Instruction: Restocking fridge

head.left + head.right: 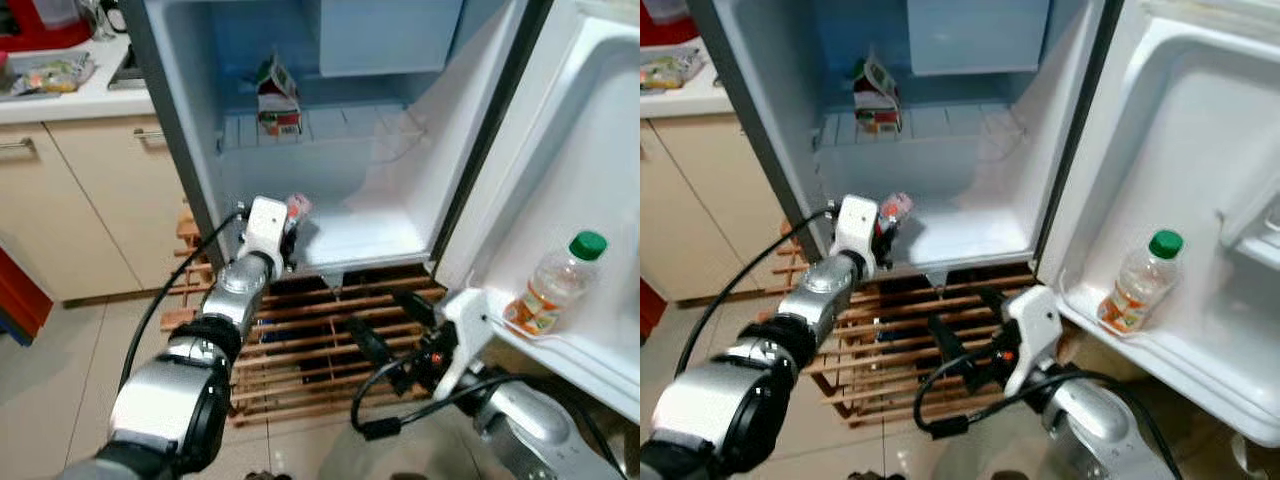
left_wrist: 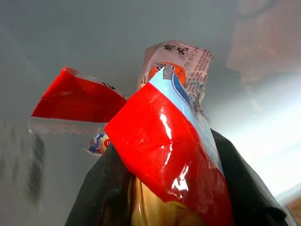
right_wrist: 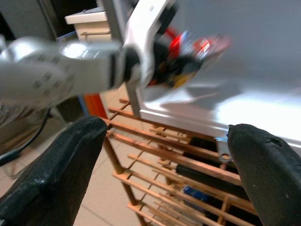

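My left gripper point(image 1: 293, 226) reaches to the front edge of the open fridge's bottom floor point(image 1: 372, 236), shut on a red snack packet point(image 1: 298, 206). In the left wrist view the glossy red and white packet point(image 2: 169, 141) sticks up between the black fingers point(image 2: 101, 193). My right gripper point(image 1: 392, 325) hangs lower, in front of the fridge, open with nothing between its fingers point(image 3: 70, 155). A red and white carton point(image 1: 278, 97) stands on the upper glass shelf. A bottle with a green cap point(image 1: 556, 285) stands in the door shelf.
The white fridge door point(image 1: 600, 150) swings open on the right. A wooden slatted rack point(image 1: 310, 340) lies on the tiled floor under the fridge. Beige cabinets point(image 1: 90, 200) and a white counter point(image 1: 70, 95) stand to the left.
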{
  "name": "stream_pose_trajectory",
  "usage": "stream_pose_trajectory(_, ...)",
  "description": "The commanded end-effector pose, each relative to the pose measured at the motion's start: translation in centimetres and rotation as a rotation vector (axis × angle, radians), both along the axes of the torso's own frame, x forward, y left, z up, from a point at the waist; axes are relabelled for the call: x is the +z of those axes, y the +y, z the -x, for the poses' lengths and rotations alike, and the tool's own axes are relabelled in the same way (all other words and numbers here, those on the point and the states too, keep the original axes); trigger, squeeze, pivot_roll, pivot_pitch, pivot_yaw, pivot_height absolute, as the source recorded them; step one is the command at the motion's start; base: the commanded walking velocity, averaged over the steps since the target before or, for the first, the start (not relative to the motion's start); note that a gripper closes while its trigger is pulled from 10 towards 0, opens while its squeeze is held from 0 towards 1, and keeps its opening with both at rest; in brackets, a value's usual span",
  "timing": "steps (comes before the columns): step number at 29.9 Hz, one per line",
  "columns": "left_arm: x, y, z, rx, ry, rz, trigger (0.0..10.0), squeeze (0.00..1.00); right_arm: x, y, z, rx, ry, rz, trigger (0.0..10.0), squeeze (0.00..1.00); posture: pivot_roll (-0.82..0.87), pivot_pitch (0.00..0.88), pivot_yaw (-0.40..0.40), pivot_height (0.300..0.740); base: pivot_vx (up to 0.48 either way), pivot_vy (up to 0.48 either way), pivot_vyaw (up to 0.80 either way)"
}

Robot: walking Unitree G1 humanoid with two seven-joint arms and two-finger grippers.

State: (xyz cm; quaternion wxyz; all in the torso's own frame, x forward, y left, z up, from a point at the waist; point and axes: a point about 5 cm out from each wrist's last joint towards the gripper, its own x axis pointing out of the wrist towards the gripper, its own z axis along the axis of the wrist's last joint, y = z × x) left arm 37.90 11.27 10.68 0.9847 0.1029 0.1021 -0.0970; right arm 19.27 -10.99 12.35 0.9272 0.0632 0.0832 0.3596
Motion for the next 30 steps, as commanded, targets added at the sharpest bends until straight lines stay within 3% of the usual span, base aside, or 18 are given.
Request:
stream_pose_trajectory(1, 0.5, 0.0, -0.3, 0.009, -0.023, -0.030, 10.0, 0.00, 0.4, 0.2, 0.0, 0.006, -0.014, 0.017, 10.0, 0.00, -0.30, 0.045, 0.081, 0.740, 0.000, 0.000, 0.00)
stream_pose_trajectory(2, 1.1, -0.3, -0.6, 0.048, -0.047, -0.032, 10.0, 0.00, 0.7, 0.7, 0.5, 0.010, -0.004, 0.007, 10.0, 0.00, -0.34, 0.085, 0.087, 0.740, 0.000, 0.000, 0.00)
stream_pose_trajectory(7, 2.0, -0.8, -0.9, 0.079, -0.090, -0.098, 10.0, 0.00, 0.8, 0.9, 1.6, 0.017, 0.017, 0.009, 10.0, 0.00, -0.37, 0.126, 0.087, 0.740, 0.000, 0.000, 0.00)
stream_pose_trajectory(8, 2.3, -0.9, -1.1, 0.091, -0.114, -0.186, 10.0, 0.00, 0.8, 0.8, 2.1, 0.021, 0.032, 0.019, 10.0, 0.00, -0.40, 0.158, 0.083, 0.740, 0.000, 0.000, 0.00)
stream_pose_trajectory(9, 2.3, -0.9, -1.1, 0.091, -0.114, -0.186, 10.0, 0.00, 0.8, 0.8, 2.1, 0.021, 0.032, 0.019, 10.0, 0.00, -0.40, 0.158, 0.083, 0.740, 0.000, 0.000, 0.00)
stream_pose_trajectory(10, 2.5, -0.4, -1.3, 0.120, -0.133, -0.298, 10.0, 0.00, 0.8, 0.5, 3.1, 0.012, 0.053, 0.034, 10.0, 0.00, -0.43, 0.192, 0.077, 0.740, 0.000, 0.000, 0.00)
stream_pose_trajectory(11, 2.5, -0.4, -1.3, 0.120, -0.133, -0.298, 10.0, 0.00, 0.8, 0.5, 3.1, 0.012, 0.053, 0.034, 10.0, 0.00, -0.43, 0.192, 0.077, 0.740, 0.000, 0.000, 0.00)
stream_pose_trajectory(14, 2.3, 0.8, -1.3, 0.162, -0.130, -0.405, 10.0, 0.00, 0.7, 0.2, 4.5, -0.009, 0.092, 0.051, 10.0, 0.00, -0.45, 0.224, 0.075, 0.740, 0.000, 0.000, 0.00)
stream_pose_trajectory(19, 2.5, 2.8, -1.4, 0.254, -0.122, -0.482, 10.0, 0.00, 0.7, 0.1, 6.4, -0.047, 0.136, 0.059, 10.0, 0.00, -0.48, 0.252, 0.081, 0.740, 0.000, 0.000, 0.00)
stream_pose_trajectory(23, 3.0, 3.8, -1.5, 0.336, -0.133, -0.462, 10.0, 0.00, 0.8, 0.1, 6.9, -0.057, 0.149, 0.059, 10.0, 0.00, -0.49, 0.256, 0.081, 0.740, 0.000, 0.000, 0.00)
stream_pose_trajectory(24, 3.4, 4.6, -1.6, 0.405, -0.136, -0.437, 10.0, 0.47, 0.8, 0.0, 7.3, -0.061, 0.157, 0.066, 10.0, 0.00, -0.50, 0.257, 0.082, 0.740, 0.000, 0.000, 0.00)
stream_pose_trajectory(25, 3.6, 4.8, -1.7, 0.422, -0.139, -0.424, 10.0, 0.85, 0.8, 0.0, 7.4, -0.063, 0.159, 0.069, 10.0, 0.00, -0.50, 0.257, 0.083, 0.740, 0.000, 0.000, 0.00)
stream_pose_trajectory(27, 3.7, 4.7, -1.7, 0.427, -0.142, -0.418, 10.0, 0.85, 0.8, 0.0, 7.4, -0.065, 0.161, 0.072, 10.0, 0.00, -0.50, 0.257, 0.083, 0.740, 0.000, 0.000, 0.00)
stream_pose_trajectory(28, 3.9, 4.5, -1.8, 0.423, -0.147, -0.410, 10.0, 1.00, 0.8, -0.1, 7.5, -0.068, 0.164, 0.073, 10.0, 0.00, -0.50, 0.256, 0.084, 0.740, 0.000, 0.000, 0.00)
stream_pose_trajectory(30, 4.2, 4.3, -1.9, 0.426, -0.158, -0.388, 10.0, 1.00, 0.7, -0.1, 7.5, -0.072, 0.165, 0.074, 10.0, 0.00, -0.50, 0.253, 0.083, 0.740, 0.000, 0.000, 0.00)
